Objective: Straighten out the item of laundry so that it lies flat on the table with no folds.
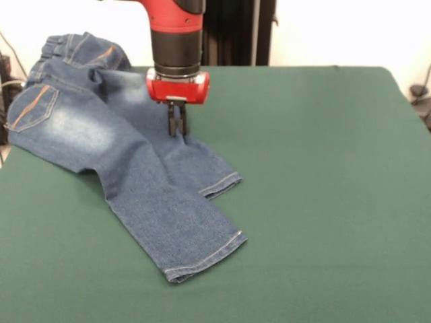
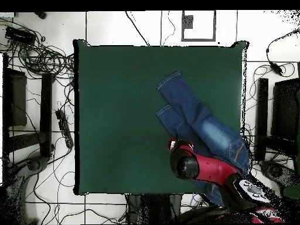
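In the front view the jeans [image 1: 128,168] lie on the table [image 1: 323,202] toward ten o'clock, legs running to five o'clock; the gripper [image 1: 176,124] stands on the rear leg.

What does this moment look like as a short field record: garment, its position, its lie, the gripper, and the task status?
garment: jeans, blue denim, two orange-stitched back pockets showing
position: toward one side of the table, waistband overhanging its edge
lie: not flat; waist end bunched, the longer-showing leg lies over part of the other, both hems visible
gripper: gripper is down on the shorter-showing leg, fingers close together at the cloth; a grip on the fabric cannot be confirmed
task status: not yet straightened
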You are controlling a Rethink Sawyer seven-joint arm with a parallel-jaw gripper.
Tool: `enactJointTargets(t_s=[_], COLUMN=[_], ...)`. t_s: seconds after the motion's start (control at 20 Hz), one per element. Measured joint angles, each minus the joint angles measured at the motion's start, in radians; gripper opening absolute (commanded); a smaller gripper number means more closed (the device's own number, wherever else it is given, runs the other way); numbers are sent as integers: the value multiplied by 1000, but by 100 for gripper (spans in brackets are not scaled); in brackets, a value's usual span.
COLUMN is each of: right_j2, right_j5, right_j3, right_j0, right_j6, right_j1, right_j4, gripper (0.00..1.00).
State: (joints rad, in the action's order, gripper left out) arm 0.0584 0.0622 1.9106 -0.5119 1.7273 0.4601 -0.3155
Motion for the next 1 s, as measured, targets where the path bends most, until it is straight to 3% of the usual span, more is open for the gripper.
enactJointTargets(t_s=[0.6, 1.0], right_j2=[-19, -11], right_j5=[117, 123], right_j3=[-1, -2], right_j0=[70, 84], right_j6=[2, 2], right_j1=[-20, -22], right_j4=[102, 159], gripper=[0, 0])
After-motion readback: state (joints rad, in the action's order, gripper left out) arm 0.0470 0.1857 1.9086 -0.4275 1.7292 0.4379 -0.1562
